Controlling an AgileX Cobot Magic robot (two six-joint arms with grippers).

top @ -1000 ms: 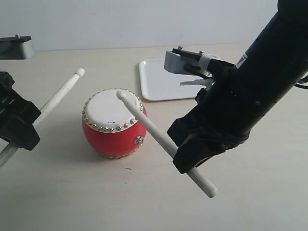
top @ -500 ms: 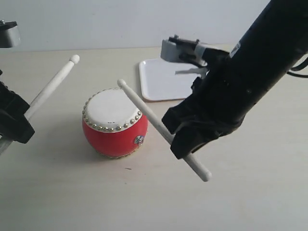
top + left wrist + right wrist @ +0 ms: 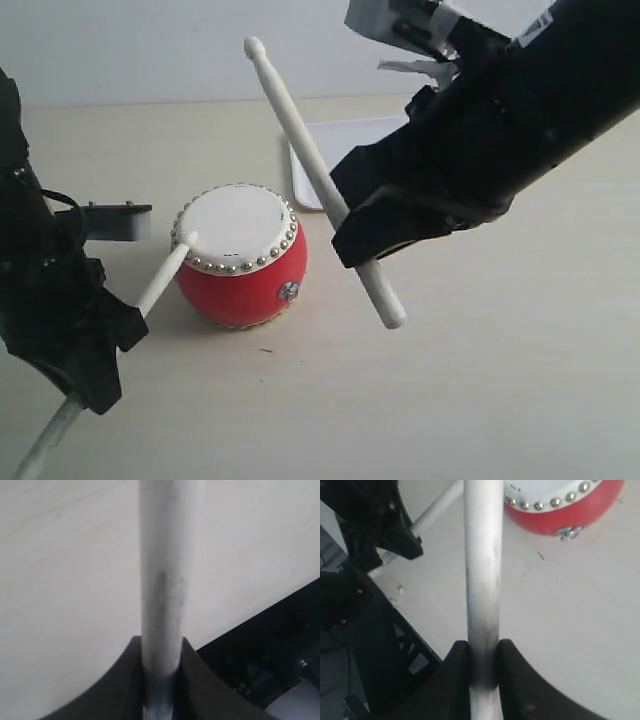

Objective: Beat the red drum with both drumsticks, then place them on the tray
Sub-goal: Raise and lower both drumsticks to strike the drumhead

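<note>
Left gripper (image 3: pixel 118 338) clenched on its drumstick (image 3: pixel 160 280); the bead sits at the left rim of the red drum (image 3: pixel 240 270), seemingly touching. Right gripper (image 3: pixel 352 235) clamps the other drumstick (image 3: pixel 300 130), tilted steeply with its bead high behind the drum. The drum lies down-left of it. Tray (image 3: pixel 340 135) is beyond, partly hidden.

A pale beige table (image 3: pixel 500 400) filled most of the scene, its surface smooth and matt. Behind its far edge stood a plain light grey wall (image 3: pixel 130 50). A small dark speck (image 3: pixel 265 350) lay on the tabletop. In the right wrist view a whitish scrap (image 3: pixel 398 595) sat at the table's edge, with dim, dark clutter (image 3: pixel 375 645) beyond it that could not be made out.
</note>
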